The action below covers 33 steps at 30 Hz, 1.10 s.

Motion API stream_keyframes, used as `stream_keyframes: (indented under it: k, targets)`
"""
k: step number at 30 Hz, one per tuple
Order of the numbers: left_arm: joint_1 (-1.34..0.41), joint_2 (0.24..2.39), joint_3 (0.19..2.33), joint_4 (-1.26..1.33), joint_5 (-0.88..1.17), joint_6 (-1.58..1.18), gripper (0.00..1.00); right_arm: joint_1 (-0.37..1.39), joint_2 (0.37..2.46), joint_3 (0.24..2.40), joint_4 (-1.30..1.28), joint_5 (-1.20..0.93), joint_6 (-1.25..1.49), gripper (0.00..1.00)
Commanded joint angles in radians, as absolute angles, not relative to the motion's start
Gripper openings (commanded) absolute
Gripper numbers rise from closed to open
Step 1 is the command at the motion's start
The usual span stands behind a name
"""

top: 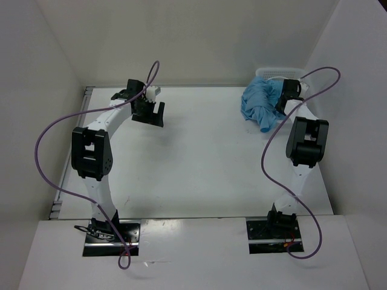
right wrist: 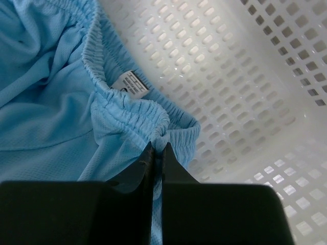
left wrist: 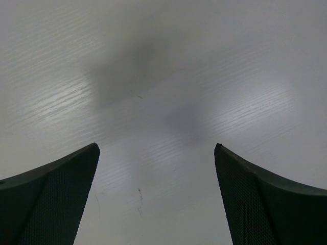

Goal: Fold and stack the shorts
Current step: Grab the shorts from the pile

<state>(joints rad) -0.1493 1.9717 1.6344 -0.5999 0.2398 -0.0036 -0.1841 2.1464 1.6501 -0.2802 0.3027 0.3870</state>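
Note:
The light blue shorts hang bunched at the far right of the table, half out of the white mesh basket. My right gripper is shut on their elastic waistband. In the right wrist view the gripper pinches a fold of the waistband of the shorts, near a small white label. The drawstring does not show. My left gripper is open and empty over the bare table at the far left; in its wrist view the gripper has its fingers wide apart above the white surface.
The basket's mesh wall and floor fill the right side of the right wrist view. White walls enclose the table on the left, back and right. Purple cables loop from both arms.

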Motion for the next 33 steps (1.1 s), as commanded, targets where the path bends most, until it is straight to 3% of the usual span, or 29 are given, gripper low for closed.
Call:
stream_keyframes:
  k: [1, 18, 33]
  targets:
    - [-0.149, 1.983, 1.671, -0.601, 0.255, 0.000, 1.00, -0.190, 2.108, 1.697, -0.222, 0.261, 0.351, 0.00]
    - [-0.149, 1.914, 1.721, -0.574, 0.295, 0.000, 1.00, -0.080, 1.866, 1.586, -0.124, 0.449, 0.239, 0.00]
    - [-0.170, 1.836, 1.758, -0.555, 0.347, 0.000, 1.00, -0.005, 1.603, 1.548, -0.144, 0.413, 0.301, 0.00]
